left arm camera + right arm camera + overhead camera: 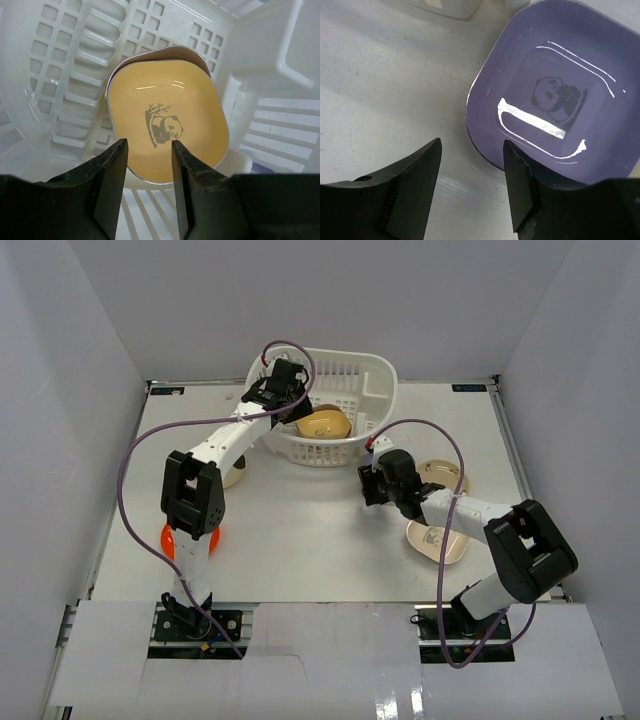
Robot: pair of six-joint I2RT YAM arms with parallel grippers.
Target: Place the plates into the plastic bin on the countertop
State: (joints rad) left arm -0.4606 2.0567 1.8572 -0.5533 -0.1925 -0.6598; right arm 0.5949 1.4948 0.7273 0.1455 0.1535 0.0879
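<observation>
White walls (pixel 300 300) box in the pale surface (pixel 380 70), with the plastic bin (pixel 70 75) at its far edge. Inside it the left fingers (pixel 111 180) stand apart, released, above a yellow plate (pixel 165 125) that lies against the lattice wall, apparently delivered. The right fingers (pixel 415 185) are open and empty too, low over the surface with a lavender plate (pixel 560 75) just beside one tip, probably lining up to pinch its rim. A tan plate (pixel 445 472) and a cream plate (pixel 438 542) wait near the right arm (pixel 470 515). An orange-red plate (pixel 168 540) sits half hidden under the left arm (pixel 190 495), awkward to reach.
</observation>
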